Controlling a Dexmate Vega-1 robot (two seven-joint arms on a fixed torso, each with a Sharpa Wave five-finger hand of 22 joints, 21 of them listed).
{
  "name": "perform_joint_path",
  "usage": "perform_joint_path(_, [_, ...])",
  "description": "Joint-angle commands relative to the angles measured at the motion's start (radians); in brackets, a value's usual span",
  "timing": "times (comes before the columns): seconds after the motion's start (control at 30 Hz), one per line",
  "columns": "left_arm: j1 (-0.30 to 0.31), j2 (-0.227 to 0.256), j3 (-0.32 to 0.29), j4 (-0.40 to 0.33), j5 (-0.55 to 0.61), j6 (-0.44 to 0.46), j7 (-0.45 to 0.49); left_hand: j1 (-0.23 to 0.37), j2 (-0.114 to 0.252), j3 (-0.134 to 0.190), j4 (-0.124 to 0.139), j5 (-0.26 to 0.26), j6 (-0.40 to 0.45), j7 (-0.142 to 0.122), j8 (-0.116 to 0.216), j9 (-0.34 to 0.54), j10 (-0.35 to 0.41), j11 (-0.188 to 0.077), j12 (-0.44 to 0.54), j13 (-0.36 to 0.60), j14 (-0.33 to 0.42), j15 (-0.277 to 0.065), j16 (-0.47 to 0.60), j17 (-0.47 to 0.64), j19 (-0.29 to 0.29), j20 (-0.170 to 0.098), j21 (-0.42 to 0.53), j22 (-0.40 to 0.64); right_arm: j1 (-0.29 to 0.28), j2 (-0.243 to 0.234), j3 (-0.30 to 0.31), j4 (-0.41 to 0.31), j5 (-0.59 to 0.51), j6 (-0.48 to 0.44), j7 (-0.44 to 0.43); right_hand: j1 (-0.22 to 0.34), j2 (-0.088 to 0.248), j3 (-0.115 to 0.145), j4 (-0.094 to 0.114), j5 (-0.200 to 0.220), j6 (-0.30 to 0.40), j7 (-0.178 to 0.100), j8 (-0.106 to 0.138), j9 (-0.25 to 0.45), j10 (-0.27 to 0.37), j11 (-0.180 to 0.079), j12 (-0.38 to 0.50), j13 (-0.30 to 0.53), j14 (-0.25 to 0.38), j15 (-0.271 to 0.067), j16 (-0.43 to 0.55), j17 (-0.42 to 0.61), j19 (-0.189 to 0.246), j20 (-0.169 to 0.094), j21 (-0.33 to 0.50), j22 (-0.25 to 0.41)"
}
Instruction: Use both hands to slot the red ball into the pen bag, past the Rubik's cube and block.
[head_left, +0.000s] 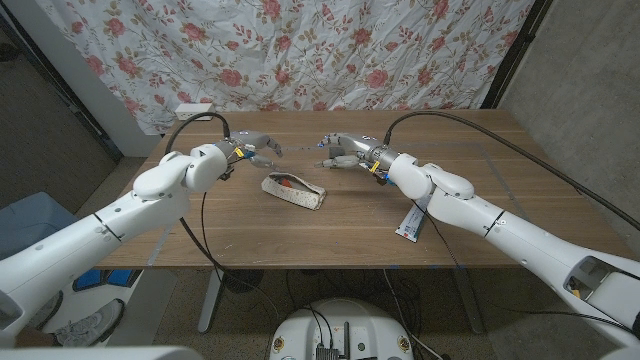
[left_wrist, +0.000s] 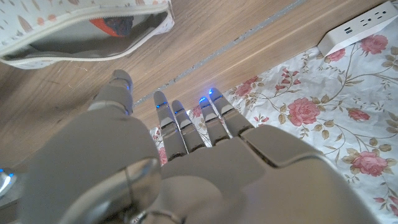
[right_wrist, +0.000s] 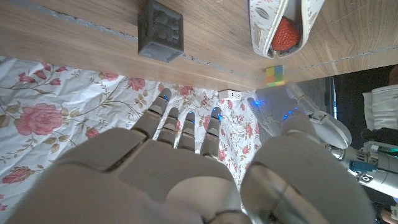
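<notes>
While both arms are reaching over the tabletop (head_left: 330, 235) in the head view, the left robot hand (head_left: 256, 148) and the right robot hand (head_left: 338, 152) are hovering with fingers spread, holding nothing, and the pen bag (head_left: 294, 191) is lying between and just in front of them. In the left wrist view, the left robot hand's fingers (left_wrist: 186, 127) are pointing apart near the open pen bag, touching nothing. In the right wrist view, the right robot hand's fingers (right_wrist: 180, 127) are spreading empty while the red ball (right_wrist: 285, 34) is sitting inside the pen bag, with the Rubik's cube (right_wrist: 275, 75) just beside its mouth and the block (right_wrist: 161, 30) well apart.
</notes>
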Motion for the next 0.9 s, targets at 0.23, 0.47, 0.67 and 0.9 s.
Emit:
perform_joint_path(0.23, [-0.012, -0.039, -0.005, 0.076, -0.207, -0.015, 0.093, -0.024, 0.008, -0.008, 0.001, -0.004, -0.059, -0.001, -0.003, -0.002, -0.038, 0.005, -0.008, 0.005, -0.03, -0.084, -0.005, 0.0, -0.006, 0.009, 0.0, 0.004, -0.054, -0.033, 0.093, 0.032, 0.171, 0.065, -0.015, -0.051, 0.009, -0.014, 0.023, -0.009, -0.023, -0.026, -0.027, -0.001, -0.011, -0.001, -0.008, 0.002, -0.025, 0.011, -0.01, 0.004, -0.006, 0.002, 0.001, 0.003])
perform_joint_path(0.47, [-0.037, -0.059, 0.001, 0.122, -0.297, -0.036, 0.103, -0.062, 0.024, -0.017, 0.01, -0.005, -0.112, 0.013, -0.004, -0.003, -0.074, 0.029, -0.008, 0.005, -0.071, -0.066, -0.008, 0.001, -0.04, 0.015, -0.008, 0.003, -0.086, -0.017, 0.134, 0.069, 0.263, 0.1, -0.065, -0.069, 0.012, -0.021, 0.027, -0.015, -0.01, -0.037, -0.029, -0.003, 0.007, -0.022, -0.004, 0.0, -0.012, 0.011, -0.007, -0.001, 0.02, -0.005, 0.009, 0.002])
perform_joint_path(0.67, [-0.068, -0.071, 0.022, 0.165, -0.338, -0.067, 0.107, -0.075, 0.028, -0.02, 0.009, -0.005, -0.14, 0.014, -0.005, -0.004, -0.091, 0.033, -0.008, 0.005, -0.091, -0.063, -0.01, -0.001, -0.054, 0.017, -0.009, 0.003, -0.1, -0.019, 0.156, 0.073, 0.306, 0.101, -0.084, -0.069, 0.009, -0.023, 0.024, -0.016, -0.008, -0.041, -0.032, -0.005, 0.015, -0.023, -0.003, -0.002, -0.001, 0.002, -0.005, -0.005, 0.025, -0.011, 0.009, 0.002])
perform_joint_path(0.9, [-0.068, -0.103, 0.023, 0.218, -0.41, -0.109, 0.158, -0.083, 0.031, -0.022, 0.008, -0.005, -0.159, 0.012, -0.006, -0.004, -0.102, 0.036, -0.008, 0.004, -0.104, -0.062, -0.01, -0.002, -0.062, 0.018, -0.01, 0.003, -0.11, -0.02, 0.18, 0.088, 0.38, 0.117, -0.081, -0.073, 0.007, -0.026, 0.022, -0.018, -0.016, -0.044, -0.04, -0.006, 0.024, -0.032, -0.002, -0.004, 0.011, -0.006, -0.003, -0.009, 0.026, -0.014, 0.008, 0.001])
